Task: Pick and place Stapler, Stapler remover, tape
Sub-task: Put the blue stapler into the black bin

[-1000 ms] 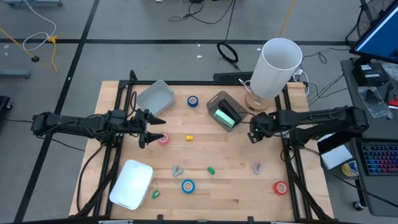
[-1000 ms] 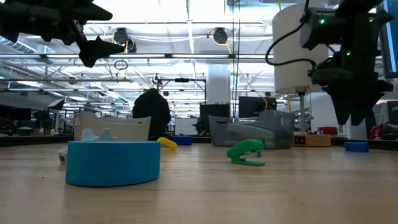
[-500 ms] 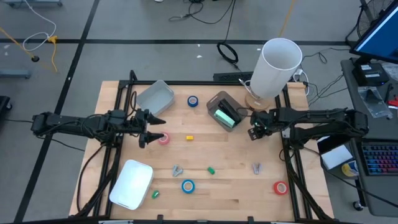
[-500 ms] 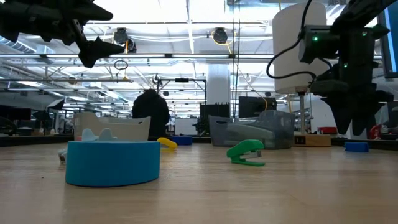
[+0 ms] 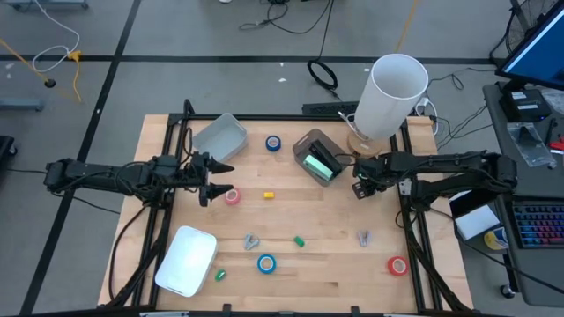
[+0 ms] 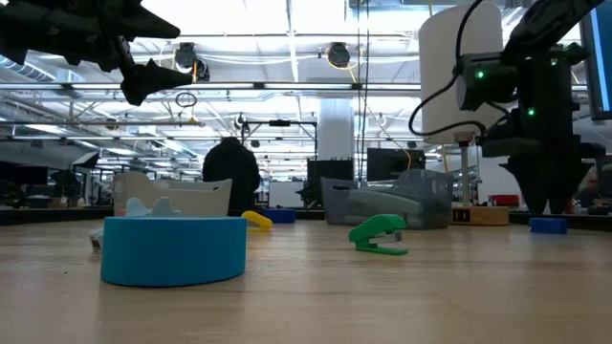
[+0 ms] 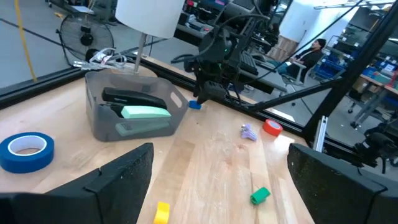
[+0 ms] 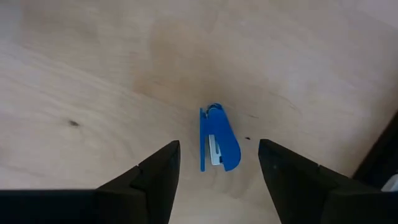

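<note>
Staplers and tape are mostly unsorted in the high view: one mint-green stapler (image 5: 319,163) lies in the grey plastic bin (image 5: 308,143) at upper centre, while blue tape rolls (image 5: 273,143) (image 5: 266,262), a pink roll (image 5: 232,196) and a red roll (image 5: 397,264) sit loose on the wooden table (image 5: 335,220), the left gripper (image 5: 208,182), fingers spread, just left of the pink roll. In the right wrist view, the right gripper (image 8: 217,163) hangs with spread fingers straddling a small blue stapler (image 8: 217,138) at frame centre, not yet pinching it, so I judge most placing remains.
</note>
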Controlling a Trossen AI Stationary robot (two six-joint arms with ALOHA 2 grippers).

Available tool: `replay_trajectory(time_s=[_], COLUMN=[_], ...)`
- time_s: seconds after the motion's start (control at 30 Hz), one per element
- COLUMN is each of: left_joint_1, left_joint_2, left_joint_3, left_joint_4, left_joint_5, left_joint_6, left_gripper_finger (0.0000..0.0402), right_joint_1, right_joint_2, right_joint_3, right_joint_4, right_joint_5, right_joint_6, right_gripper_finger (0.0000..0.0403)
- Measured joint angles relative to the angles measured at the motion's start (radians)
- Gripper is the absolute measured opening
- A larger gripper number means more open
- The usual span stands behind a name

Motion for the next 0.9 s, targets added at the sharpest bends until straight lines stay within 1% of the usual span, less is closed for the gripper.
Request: replay_trajectory(time_s=[0.33, 0.57, 0.7, 0.9], left_joint_1=[0.000, 0.000, 0.000, 0.000], left_joint_2=[0.000, 0.000, 0.000, 0.000], left_joint_3=[0.000, 0.000, 0.000, 0.000], left_joint_4=[0.000, 0.000, 0.000, 0.000], left_joint_5=[-0.003, -0.003, -0.002, -0.002], left_joint_6=[0.002, 0.002, 0.002, 0.002], left_gripper_finger=[0.0365, 0.0365, 0.0365, 0.0365], right_joint_1=[0.000, 0.000, 0.001, 0.001], right_joint_2=[0.148, 0.198, 0.196, 0.196], right_joint_3=[0.002, 0.004, 0.003, 0.002], right_joint_4=[0.050, 0.084, 0.086, 0.100], right_joint_5=[-0.002, -0.005, -0.006, -0.015], right_joint_6=[-0.018, -0.030, -0.030, -0.029], right_gripper_finger=[0.0210, 0.0207, 0.0185, 0.0131])
